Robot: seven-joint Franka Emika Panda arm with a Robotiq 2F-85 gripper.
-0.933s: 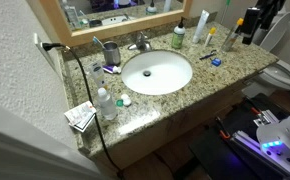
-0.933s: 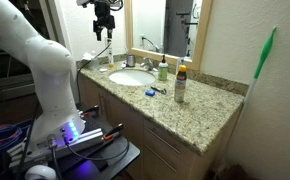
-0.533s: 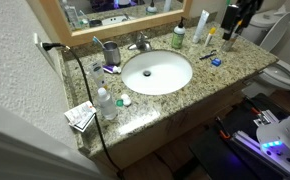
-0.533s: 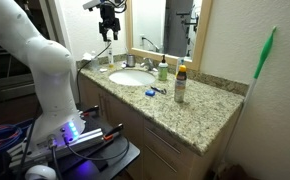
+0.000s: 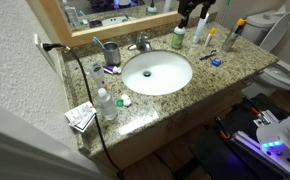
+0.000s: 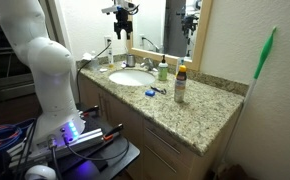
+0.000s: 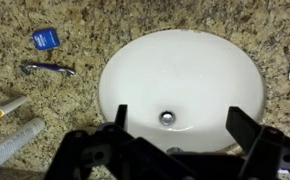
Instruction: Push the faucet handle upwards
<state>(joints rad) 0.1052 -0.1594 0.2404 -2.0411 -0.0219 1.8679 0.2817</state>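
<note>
My main worry is the approach. The short shiny chrome faucet handle (image 5: pixel 142 40) stands at the back rim of the smooth white oval basin (image 7: pixel 185 70), just beside the grey metal cup (image 5: pixel 111 51). It is out of my wrist view, so I could clip the cup going in. Slick, rounded chrome may also let a finger slide off. The black gripper (image 7: pixel 178 114) hangs above the basin, jaws spread wide and holding nothing, and the speckled granite counter (image 5: pixel 210 80) is cluttered.
</note>
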